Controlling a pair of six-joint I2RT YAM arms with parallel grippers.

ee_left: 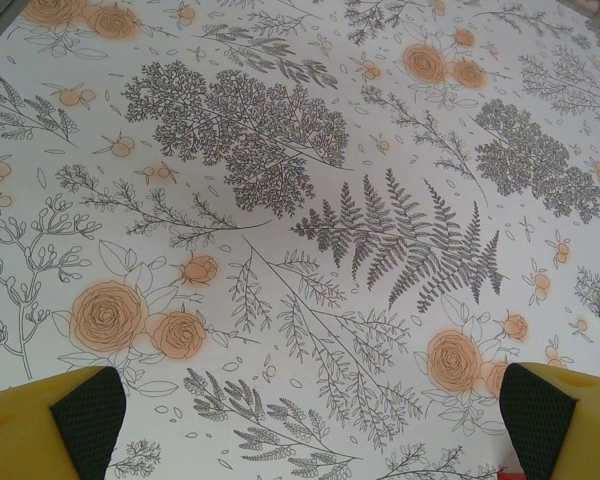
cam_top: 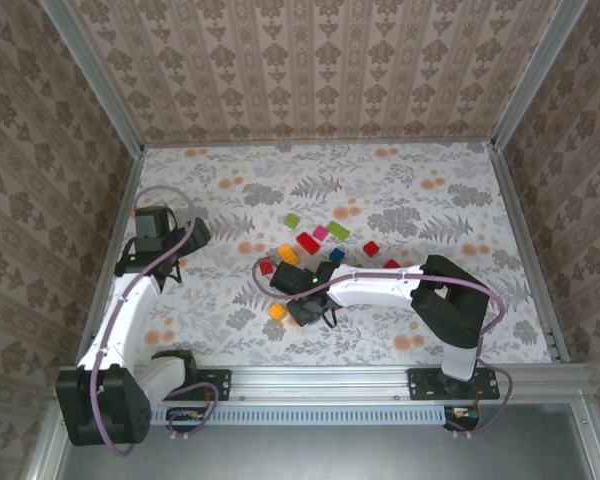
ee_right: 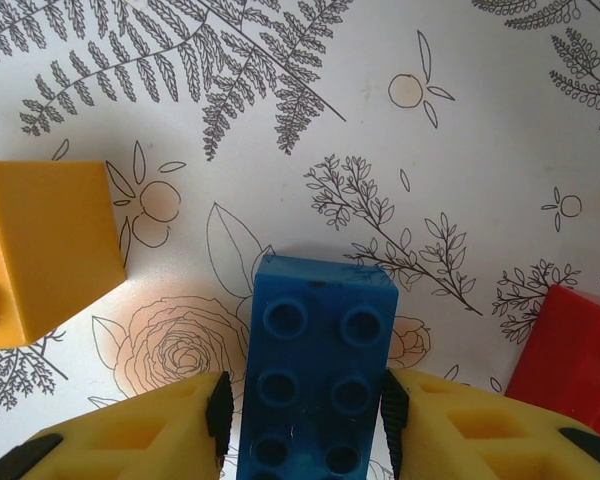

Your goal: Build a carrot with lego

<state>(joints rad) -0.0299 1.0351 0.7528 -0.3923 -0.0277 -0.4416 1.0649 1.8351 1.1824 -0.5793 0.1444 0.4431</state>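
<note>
Yellow fingertips (ee_right: pixel 130 440) of the right gripper (ee_right: pixel 305 405) straddle the glossy blue oblong plastic brick (ee_right: pixel 318 340), long axis running up-frame between them; firm clamping cannot be confirmed.

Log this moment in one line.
left fingers: open, over table | right fingers: astride blue brick, grip unclear | orange brick, red brick: alongside, untouched

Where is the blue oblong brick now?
In the right wrist view the blue brick lies between the fingers of the right gripper, an orange brick on its left, a red brick on its right.
</note>
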